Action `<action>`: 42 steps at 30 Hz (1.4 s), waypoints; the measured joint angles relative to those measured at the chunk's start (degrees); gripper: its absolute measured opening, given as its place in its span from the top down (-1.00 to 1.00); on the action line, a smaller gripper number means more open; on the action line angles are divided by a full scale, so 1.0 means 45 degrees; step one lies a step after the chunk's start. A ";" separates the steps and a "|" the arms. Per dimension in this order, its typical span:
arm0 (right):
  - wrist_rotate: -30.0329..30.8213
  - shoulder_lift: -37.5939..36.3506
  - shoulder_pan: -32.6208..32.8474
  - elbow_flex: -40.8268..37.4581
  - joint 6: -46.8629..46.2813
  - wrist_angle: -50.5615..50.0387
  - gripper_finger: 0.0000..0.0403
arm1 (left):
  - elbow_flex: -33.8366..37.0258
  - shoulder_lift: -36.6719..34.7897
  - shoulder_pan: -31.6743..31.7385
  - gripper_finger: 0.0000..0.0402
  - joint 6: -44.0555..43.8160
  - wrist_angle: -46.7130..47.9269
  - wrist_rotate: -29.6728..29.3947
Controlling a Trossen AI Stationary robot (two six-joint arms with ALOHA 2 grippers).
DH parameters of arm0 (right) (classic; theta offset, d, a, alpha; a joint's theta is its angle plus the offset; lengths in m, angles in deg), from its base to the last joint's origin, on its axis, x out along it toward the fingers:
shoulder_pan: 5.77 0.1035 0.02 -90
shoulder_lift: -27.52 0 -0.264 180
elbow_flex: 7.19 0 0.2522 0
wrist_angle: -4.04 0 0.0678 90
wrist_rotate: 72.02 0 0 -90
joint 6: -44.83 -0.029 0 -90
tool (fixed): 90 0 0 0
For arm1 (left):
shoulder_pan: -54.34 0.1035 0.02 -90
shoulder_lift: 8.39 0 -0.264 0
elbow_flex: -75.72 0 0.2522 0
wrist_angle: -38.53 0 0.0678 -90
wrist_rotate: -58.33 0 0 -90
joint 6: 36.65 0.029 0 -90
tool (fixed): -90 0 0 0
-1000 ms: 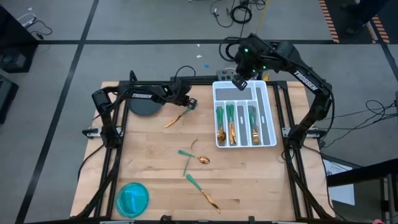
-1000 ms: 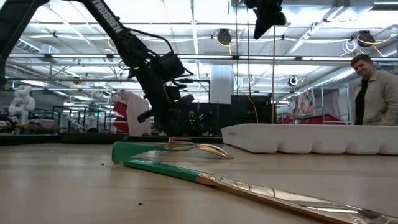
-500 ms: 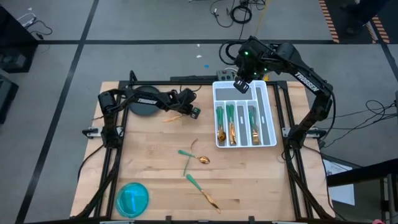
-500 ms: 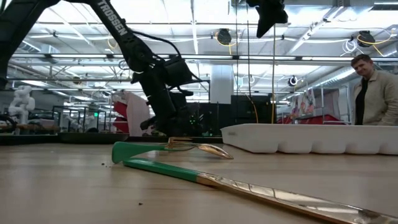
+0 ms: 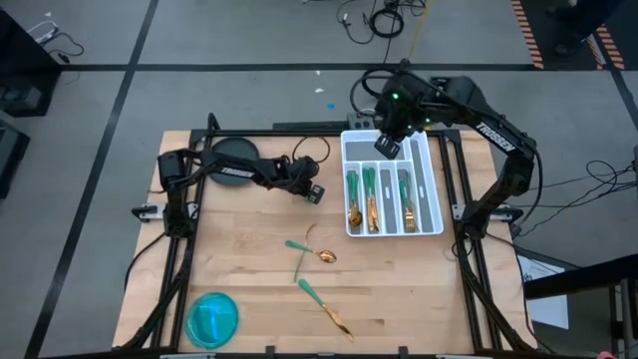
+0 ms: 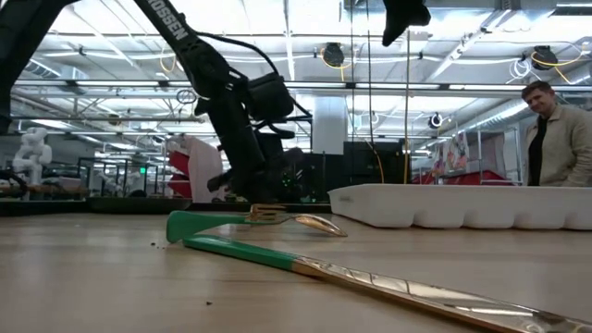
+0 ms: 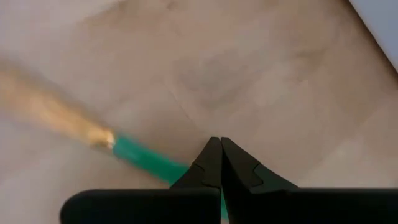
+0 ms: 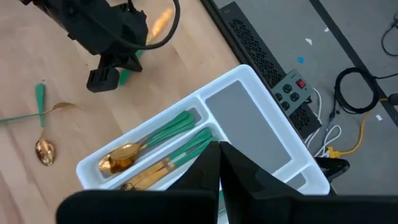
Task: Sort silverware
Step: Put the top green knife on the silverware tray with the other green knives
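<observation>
While the left gripper [image 7: 220, 163] clamps a teal-handled utensil [image 7: 140, 157], carrying seems underway; next it needs lowering into the tray [image 5: 424, 150], beneath the right gripper's [image 8: 219, 163] pinched-shut, empty fingers.

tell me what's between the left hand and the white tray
Nothing: in the high view the stretch from the left hand, shut on a teal-handled utensil, to the white tray is bare wooden table.
</observation>
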 joint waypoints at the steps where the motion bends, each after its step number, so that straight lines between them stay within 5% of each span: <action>1: 0.0002 0.0000 0.0079 0.0000 -0.0017 0.0007 1.00 | 0.0025 -0.0163 -0.0082 1.00 -0.0134 0.0120 0.0041; 9: 0.0585 0.0000 0.0343 0.0000 -0.0116 0.0089 1.00 | 0.0033 -0.1804 0.1045 1.00 0.1479 0.0598 -0.1211; 19: 0.0614 0.0000 0.0333 0.0000 -0.0511 0.0260 1.00 | 0.0062 -0.1645 0.2971 1.00 0.2232 -0.0248 -0.0433; 42: 0.0672 0.0000 0.0333 0.0000 -0.0648 0.0297 1.00 | 0.0047 -0.0770 0.1105 1.00 0.1801 -0.1051 0.0538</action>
